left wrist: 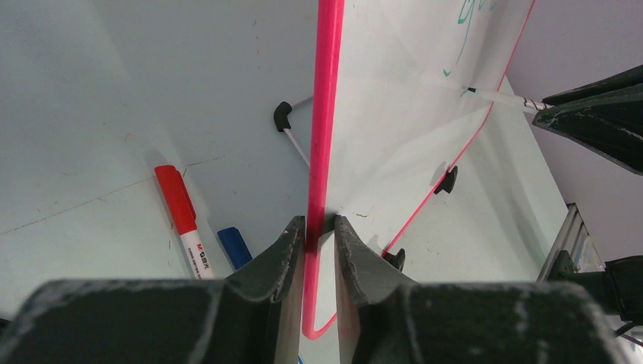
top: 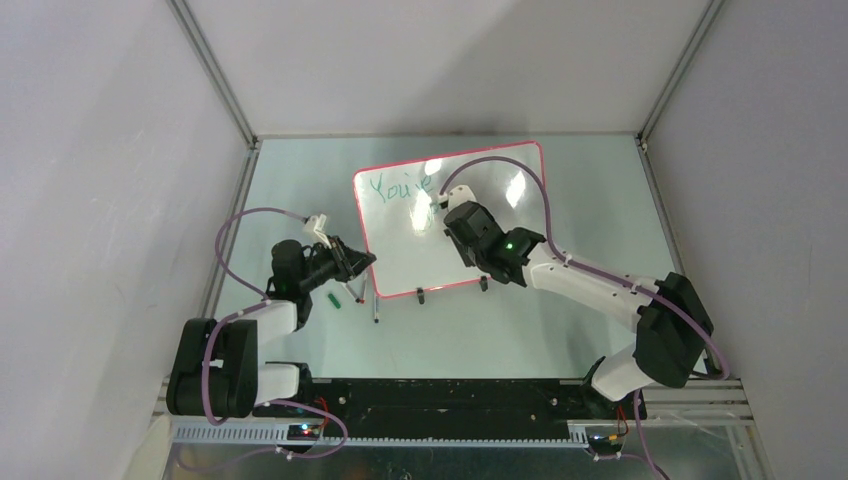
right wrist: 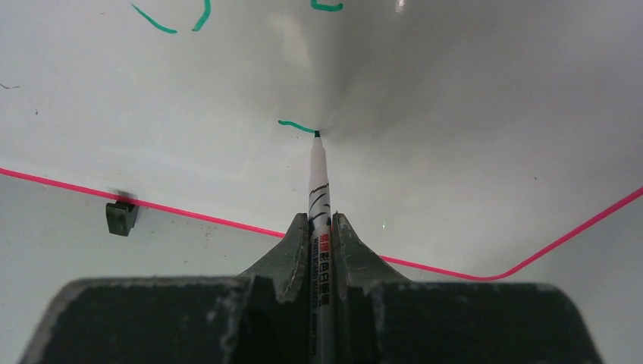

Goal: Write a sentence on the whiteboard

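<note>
Pale green table point(top: 560, 330) walled in grey; left gripper point(left wrist: 320, 224) pinches whiteboard point(top: 395, 258) rim; right gripper point(right wrist: 320, 220) clamps marker point(right wrist: 318, 171).

A large glossy white whiteboard point(top: 490, 235) with a thin red-pink rim sits slightly askew on the pale green counter point(top: 560, 320). It has two small black clip feet point(top: 420, 294) on its near long edge and teal-green handwritten words point(top: 395, 190) in its far left corner. The left gripper point(top: 362, 260) meets the board's left edge by the near corner, beside a small green piece point(top: 336, 299), while the right gripper point(top: 445, 207) is over the board's middle, just right of the words.
</note>
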`<move>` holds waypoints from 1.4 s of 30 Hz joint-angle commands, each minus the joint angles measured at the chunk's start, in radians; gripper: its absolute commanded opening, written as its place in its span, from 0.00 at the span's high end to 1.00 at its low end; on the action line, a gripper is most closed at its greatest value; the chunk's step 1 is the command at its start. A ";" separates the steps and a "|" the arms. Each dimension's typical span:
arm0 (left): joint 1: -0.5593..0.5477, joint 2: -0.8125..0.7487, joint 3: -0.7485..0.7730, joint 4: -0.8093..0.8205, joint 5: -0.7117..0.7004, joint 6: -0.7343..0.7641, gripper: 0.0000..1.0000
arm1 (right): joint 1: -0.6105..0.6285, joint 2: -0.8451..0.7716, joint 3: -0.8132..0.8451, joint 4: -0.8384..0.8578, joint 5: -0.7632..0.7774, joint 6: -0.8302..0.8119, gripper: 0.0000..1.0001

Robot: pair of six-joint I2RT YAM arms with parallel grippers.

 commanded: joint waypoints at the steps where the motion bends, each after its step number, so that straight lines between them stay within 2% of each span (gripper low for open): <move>1: 0.002 -0.008 0.019 -0.001 -0.043 0.012 0.77 | -0.015 -0.029 0.006 -0.005 0.042 0.000 1.00; 14: 0.001 -0.010 0.019 -0.002 -0.043 0.012 0.77 | -0.025 -0.115 0.007 0.058 -0.086 0.003 1.00; 25: 0.001 -0.011 0.019 -0.002 -0.043 0.012 0.77 | -0.049 -0.052 0.070 0.054 -0.107 -0.005 1.00; 42: 0.002 -0.011 0.018 -0.004 -0.043 0.013 0.77 | -0.070 0.001 0.075 0.053 -0.102 0.002 1.00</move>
